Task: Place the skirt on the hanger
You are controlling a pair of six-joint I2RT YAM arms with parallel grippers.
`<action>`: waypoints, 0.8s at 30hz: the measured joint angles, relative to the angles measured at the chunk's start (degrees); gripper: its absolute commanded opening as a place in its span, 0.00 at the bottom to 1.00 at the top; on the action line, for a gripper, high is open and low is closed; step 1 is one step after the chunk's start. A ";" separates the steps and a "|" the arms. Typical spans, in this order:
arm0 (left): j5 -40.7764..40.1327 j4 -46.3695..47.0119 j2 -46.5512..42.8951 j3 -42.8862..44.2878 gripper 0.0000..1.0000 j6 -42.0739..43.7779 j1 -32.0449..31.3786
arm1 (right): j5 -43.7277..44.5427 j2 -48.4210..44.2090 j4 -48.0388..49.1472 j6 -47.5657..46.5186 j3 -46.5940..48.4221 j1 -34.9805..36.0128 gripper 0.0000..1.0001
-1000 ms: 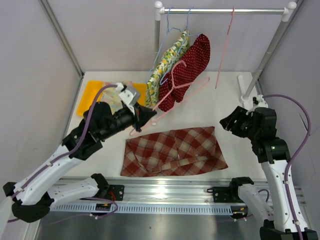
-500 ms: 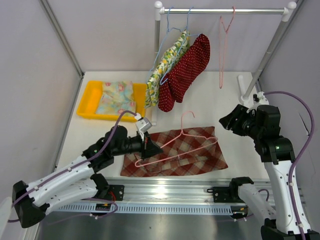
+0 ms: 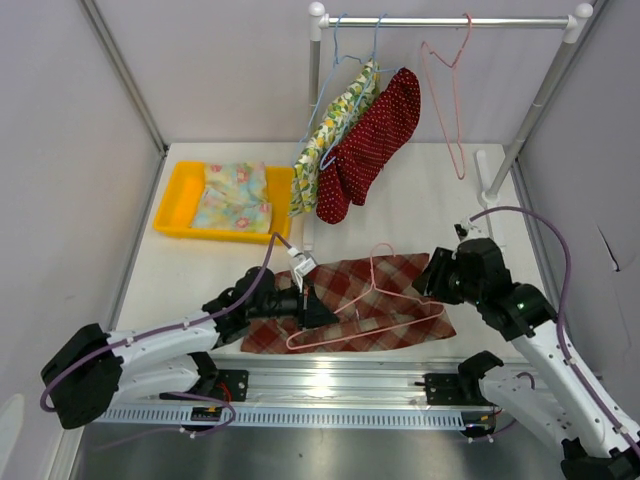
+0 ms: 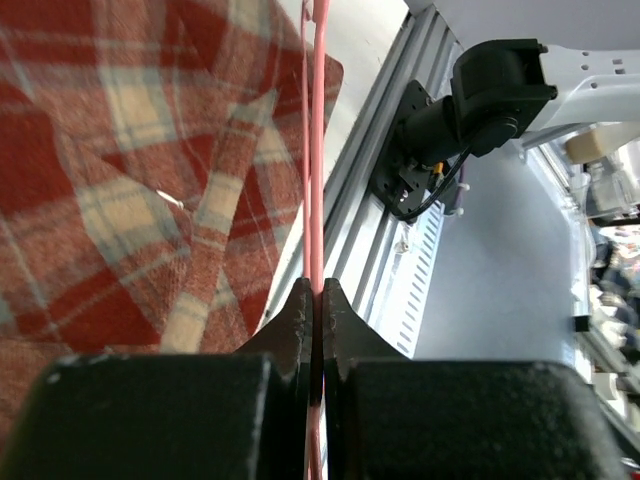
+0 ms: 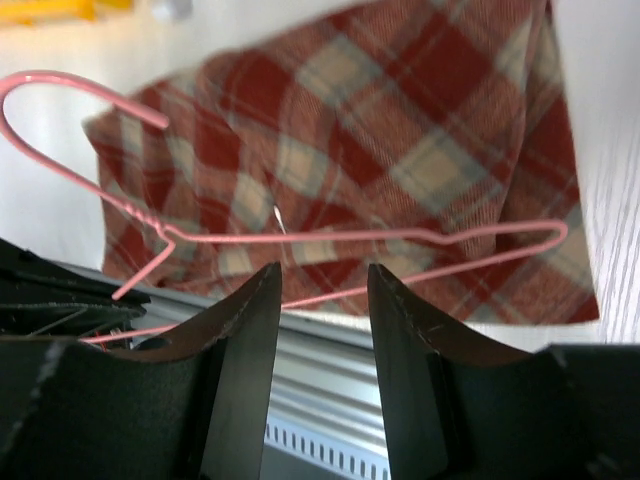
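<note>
Firmly, left end effector (image 4: 318, 300) pinches the hanger (image 5: 400, 236) over the skirt (image 3: 340, 275), by its near edge; right end effector (image 5: 322, 275) gapes.

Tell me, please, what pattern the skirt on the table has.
The skirt is red-and-beige plaid; the right wrist view shows it best.

- The top camera sits above and behind my bases. It looks down and forward across the table (image 3: 420, 200) to the clothes rail (image 3: 450, 20) at the far end, from far enough back to take in both my arms.
- My left wrist camera peers along my left gripper (image 4: 316, 290), very close over the skirt (image 4: 120, 150), facing the aluminium rail (image 4: 370, 230) at the near edge.
- My right wrist camera looks down past my right gripper (image 5: 322, 285) from somewhat higher up.
- All three views share the skirt and the hanger (image 5: 350, 237); both wrist views also catch the aluminium rail.
</note>
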 measured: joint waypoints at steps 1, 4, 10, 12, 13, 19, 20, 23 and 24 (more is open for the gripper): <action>0.22 1.53 0.74 -0.81 0.00 -0.87 0.00 | 1.07 -0.11 0.00 0.70 -0.85 1.09 0.45; 0.76 6.60 2.80 -3.06 0.00 -3.15 0.00 | 3.82 -0.46 0.00 2.43 -3.45 3.23 0.44; 1.14 13.79 6.08 -6.16 0.00 -5.75 0.13 | 7.30 -0.76 -0.02 5.03 -7.43 5.46 0.42; 1.16 15.63 6.93 -7.02 0.00 -6.45 0.50 | 8.11 -0.44 0.20 5.68 -7.67 6.36 0.42; 1.18 16.52 7.26 -7.43 0.00 -6.69 0.70 | 8.55 -0.26 0.59 6.01 -7.93 6.80 0.42; 1.73 22.71 9.60 -10.08 0.00 -8.24 3.63 | 10.91 2.23 3.08 8.85 -11.74 9.75 0.43; 1.86 23.98 10.34 -10.54 0.00 -8.37 3.96 | 11.56 2.86 3.48 9.40 -12.63 10.45 0.43; 2.67 26.97 12.52 -11.74 0.00 -8.90 4.39 | 13.38 3.98 3.61 11.06 -14.64 12.76 0.51; 2.82 28.04 13.38 -12.00 0.00 -9.25 4.48 | 14.10 4.24 3.54 11.74 -14.95 13.49 0.52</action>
